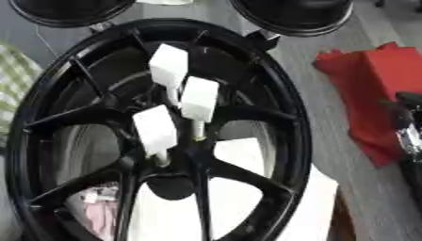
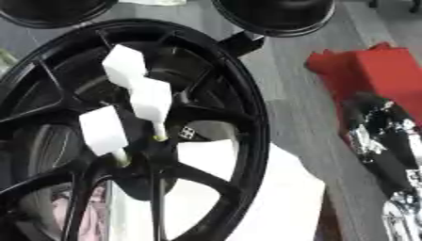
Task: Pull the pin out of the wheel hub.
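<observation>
Approach stage, nothing gripped. Black wheel hub (image 1: 49,141) lying flat, three white-headed pins (image 1: 198,99) seated upright near centre. Right hand (image 2: 387,141) well apart over red cloth (image 2: 387,75), finger state not discernible. Next: reach left, close on one pin head, draw straight up

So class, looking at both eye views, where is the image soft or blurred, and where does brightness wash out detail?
Left eye view: the whole picture is soft, the white pin handles are nearly featureless blocks, and the black wheel shows little surface detail. Right eye view: the robot's arm at the right edge is smeared with bright glints, and the white sheet under the wheel is washed out.
</observation>
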You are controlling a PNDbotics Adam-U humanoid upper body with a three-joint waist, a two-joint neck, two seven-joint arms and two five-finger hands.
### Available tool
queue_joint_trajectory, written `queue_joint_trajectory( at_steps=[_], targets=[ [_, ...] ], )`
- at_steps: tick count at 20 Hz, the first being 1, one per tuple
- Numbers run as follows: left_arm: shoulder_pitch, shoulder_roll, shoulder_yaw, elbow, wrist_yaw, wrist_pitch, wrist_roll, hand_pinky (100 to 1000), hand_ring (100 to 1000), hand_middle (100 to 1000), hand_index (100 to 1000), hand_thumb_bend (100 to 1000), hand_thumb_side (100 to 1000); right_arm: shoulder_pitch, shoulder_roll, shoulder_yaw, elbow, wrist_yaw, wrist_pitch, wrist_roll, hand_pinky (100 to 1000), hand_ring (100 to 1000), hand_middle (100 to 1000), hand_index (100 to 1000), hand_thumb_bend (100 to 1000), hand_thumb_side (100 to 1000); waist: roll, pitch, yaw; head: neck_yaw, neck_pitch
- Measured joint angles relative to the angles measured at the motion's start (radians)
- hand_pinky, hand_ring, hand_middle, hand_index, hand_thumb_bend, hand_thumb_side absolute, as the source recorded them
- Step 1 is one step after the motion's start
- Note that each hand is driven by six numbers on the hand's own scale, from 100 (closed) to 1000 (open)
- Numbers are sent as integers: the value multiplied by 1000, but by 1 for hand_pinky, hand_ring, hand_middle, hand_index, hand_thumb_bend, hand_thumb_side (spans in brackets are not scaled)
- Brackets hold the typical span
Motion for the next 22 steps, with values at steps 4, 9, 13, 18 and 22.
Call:
queue_joint_trajectory(
  at_steps=[4,9,13,18,22],
  targets=[
    [-41,117,-25,0,-99,-19,-59,739,648,541,737,100,686,7,-6,0,0,0,0,0,980,763,578,734,278,354,6,-10,-1,-8,1],
    [-129,324,-79,-1,-196,-51,-138,747,667,562,753,100,652,22,-19,0,0,0,0,0,980,764,577,735,277,354,17,-26,-4,-15,10],
    [-194,470,-121,-2,-209,-70,-186,751,678,575,760,100,643,32,-27,0,0,0,0,0,979,764,577,735,276,354,22,-32,-6,-22,17],
    [-275,602,-166,-2,-198,-67,-257,758,691,595,773,100,634,41,-37,1,0,1,-2,1,979,764,577,735,274,355,31,-38,-8,-28,17],
    [-344,678,-208,-3,-199,-71,-359,766,709,622,791,100,635,46,-46,2,0,1,-5,4,979,764,577,735,274,355,37,-43,-10,-29,17]
  ],
)
